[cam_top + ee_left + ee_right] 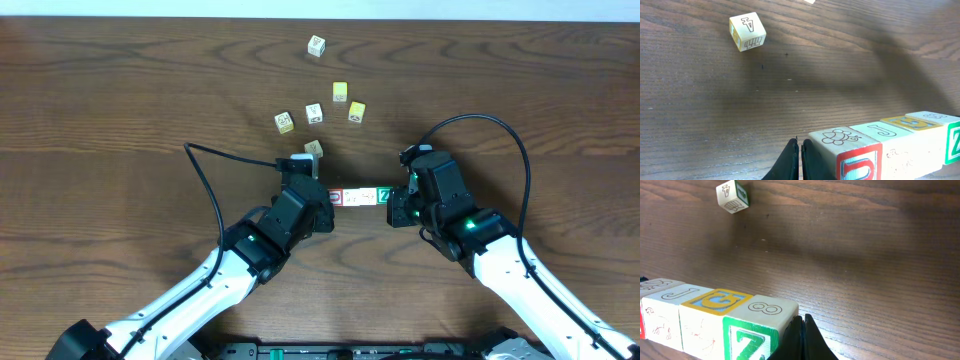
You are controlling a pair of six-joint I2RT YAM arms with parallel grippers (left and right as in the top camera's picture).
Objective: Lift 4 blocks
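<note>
On the dark wooden worktop (120,90): noted left arm (200,290) and right arm (520,280) reaching inward from the near edge. Between them, found the four blocks (360,197) set end to end in one row, faces touching: red-faced block (857,162) at the left end, two white-faced ones in the middle, green Z block (752,342) at the right. Saw left pincer (800,160) with fingers together, pressed against the red end; right pincer (802,335) likewise closed, tight beside the green end. Could not tell whether the row sat on the wood or clear of it. Farther back, logged six loose cubes (316,45), scattered beyond the row.
</note>
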